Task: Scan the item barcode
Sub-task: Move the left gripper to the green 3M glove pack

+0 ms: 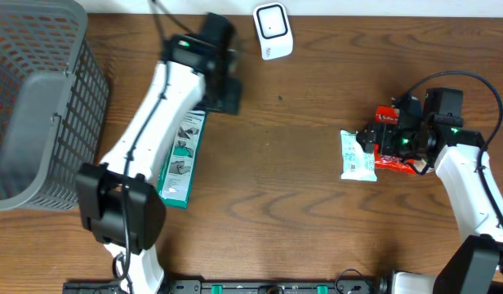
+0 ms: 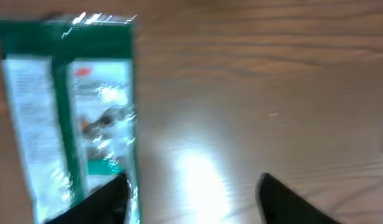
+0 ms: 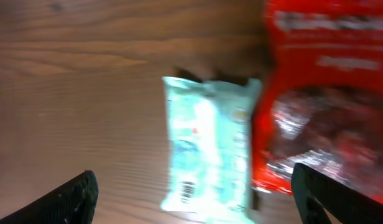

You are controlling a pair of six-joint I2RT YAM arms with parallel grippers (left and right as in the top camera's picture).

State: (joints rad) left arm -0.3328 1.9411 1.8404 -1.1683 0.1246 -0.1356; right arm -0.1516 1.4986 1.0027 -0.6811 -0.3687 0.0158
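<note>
Scanner at the far edge of the table, mesh basket well off to the scanner's left, long flat packet nearer and left of the scanner, small soft packet nearer and right of the scanner, touching a pouch further right again.

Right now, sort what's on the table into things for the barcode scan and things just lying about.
For the job:
white scanner
green packet
pale packet
red packet

Lying about, as far as I can tell:
grey basket
</note>
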